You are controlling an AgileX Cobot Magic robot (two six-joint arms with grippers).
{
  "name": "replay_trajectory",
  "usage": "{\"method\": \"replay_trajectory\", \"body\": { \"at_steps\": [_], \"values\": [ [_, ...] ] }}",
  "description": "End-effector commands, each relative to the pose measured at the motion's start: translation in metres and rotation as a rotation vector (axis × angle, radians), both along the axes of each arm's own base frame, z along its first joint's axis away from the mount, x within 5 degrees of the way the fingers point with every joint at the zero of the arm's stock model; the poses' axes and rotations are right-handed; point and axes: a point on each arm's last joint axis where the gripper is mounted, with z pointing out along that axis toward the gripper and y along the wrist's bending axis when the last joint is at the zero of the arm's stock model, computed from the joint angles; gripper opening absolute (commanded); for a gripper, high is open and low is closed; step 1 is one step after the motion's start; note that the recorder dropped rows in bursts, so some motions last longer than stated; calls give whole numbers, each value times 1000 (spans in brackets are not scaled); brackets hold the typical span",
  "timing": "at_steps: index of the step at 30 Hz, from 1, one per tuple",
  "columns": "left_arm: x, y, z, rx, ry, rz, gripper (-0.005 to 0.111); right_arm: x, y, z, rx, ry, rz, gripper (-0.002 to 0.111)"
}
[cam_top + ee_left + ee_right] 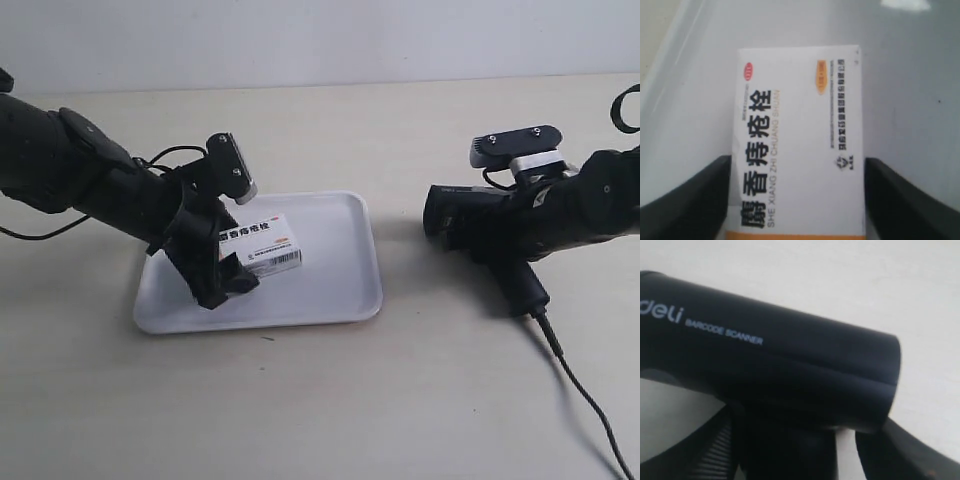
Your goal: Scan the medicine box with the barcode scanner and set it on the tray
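Centre-left of exterior frame: medicine box [258,247] resting on tray [340,290], flanked by left pincer [797,165], parted, slim gap beside one finger [900,200]. Right of frame: barcode scanner [790,365] between right pincer's parted fingers, on tabletop [400,400].

Pale beige tabletop [330,410] — matte, evenly lit; plain white-grey wall [330,40] behind, soft shadows.

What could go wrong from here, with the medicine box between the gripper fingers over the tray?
1. The left gripper has its fingers very close on both sides of the medicine box; a crooked pull-away might drag or tip it on the tray.
2. The barcode scanner between the right gripper's fingers trails a cable; it might snag when that arm moves.
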Motion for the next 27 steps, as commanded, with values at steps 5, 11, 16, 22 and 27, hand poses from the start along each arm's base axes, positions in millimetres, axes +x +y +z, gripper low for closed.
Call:
{"method": "replay_trajectory", "body": {
  "at_steps": [5, 11, 16, 22, 27],
  "values": [
    [-2, 2, 58, -104, -74, 84, 105, -7, -2, 58, 53, -96, 12, 89],
    [-28, 25, 144, -317, -34, 154, 54, -50, -16, 147, 132, -229, 51, 48],
    [-68, 54, 174, -438, 28, 204, 3, -104, -39, 192, 261, -502, 19, 1],
    [-118, 87, 155, -578, -143, 514, 3, -160, -65, 174, 358, -641, -31, 1],
    [-161, 103, 131, -628, -197, 579, 3, -185, -74, 176, 422, -691, -40, 1]
  ]
}}
